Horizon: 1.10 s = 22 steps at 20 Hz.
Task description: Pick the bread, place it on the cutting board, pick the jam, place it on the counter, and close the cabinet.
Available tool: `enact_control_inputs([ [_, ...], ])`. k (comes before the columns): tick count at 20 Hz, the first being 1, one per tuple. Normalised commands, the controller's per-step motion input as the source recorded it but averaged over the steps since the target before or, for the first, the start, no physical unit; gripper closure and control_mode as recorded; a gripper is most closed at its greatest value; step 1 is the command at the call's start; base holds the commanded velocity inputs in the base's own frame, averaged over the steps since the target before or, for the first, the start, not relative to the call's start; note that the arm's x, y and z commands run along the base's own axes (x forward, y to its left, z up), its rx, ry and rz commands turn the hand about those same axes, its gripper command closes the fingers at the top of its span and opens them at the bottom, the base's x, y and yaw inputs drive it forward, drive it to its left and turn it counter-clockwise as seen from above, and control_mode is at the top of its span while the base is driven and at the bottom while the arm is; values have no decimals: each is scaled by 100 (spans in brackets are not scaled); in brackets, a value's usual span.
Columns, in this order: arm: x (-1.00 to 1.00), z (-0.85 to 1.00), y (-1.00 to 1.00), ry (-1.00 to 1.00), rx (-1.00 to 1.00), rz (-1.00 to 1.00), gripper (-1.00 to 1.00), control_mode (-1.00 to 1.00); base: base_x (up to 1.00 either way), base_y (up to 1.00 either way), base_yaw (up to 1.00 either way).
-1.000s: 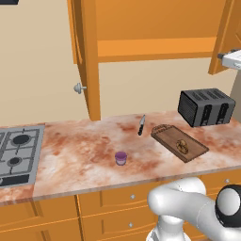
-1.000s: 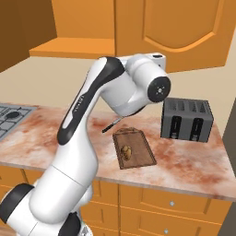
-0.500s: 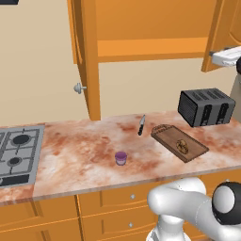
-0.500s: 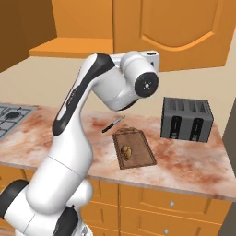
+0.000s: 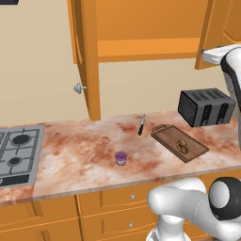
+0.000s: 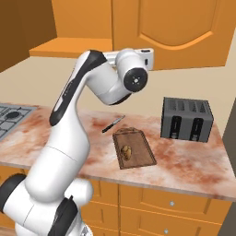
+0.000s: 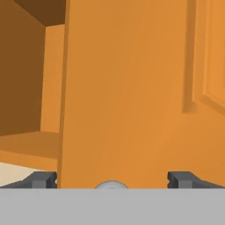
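Nearest to us on the counter (image 5: 84, 155) sits the jam (image 5: 121, 158), upright and alone, close to the front edge and well apart from everything else. Farther back and to the right we see the cutting board (image 5: 180, 142), lying flat with its long axis running diagonally, the short handle end pointing toward the back wall. The bread (image 5: 182, 146) rests on the board's middle; in the right base view it shows as the same mottled lump (image 6: 126, 150). A knife (image 5: 141, 124) lies just beside the board's handle end, its blade pointing away from us. Behind the board stands the black toaster (image 5: 205, 107), and the gas hob (image 5: 16, 153) occupies the far left.

Higher up, the cabinet (image 5: 146, 28) stands open, its left door (image 5: 84, 56) edge-on with a round knob (image 5: 79, 88). Our gripper (image 7: 112, 182) is spread wide, fingertips (image 7: 43, 180) either side of the right door's edge (image 7: 127, 96), a silver knob (image 7: 110, 185) just between them.
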Motion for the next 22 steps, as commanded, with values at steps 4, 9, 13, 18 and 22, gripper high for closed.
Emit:
enact_control_inputs([
  [4,30,0,9,0,0,-7,-100,-100,0,0,0],
  [9,27,0,5,0,0,-6,-100,-100,0,0,0],
  [13,25,0,1,0,0,-6,-100,-100,0,0,0],
  [18,26,0,0,0,0,-6,-100,-100,0,0,0],
  [22,29,0,0,0,0,-4,-100,-100,0,0,0],
])
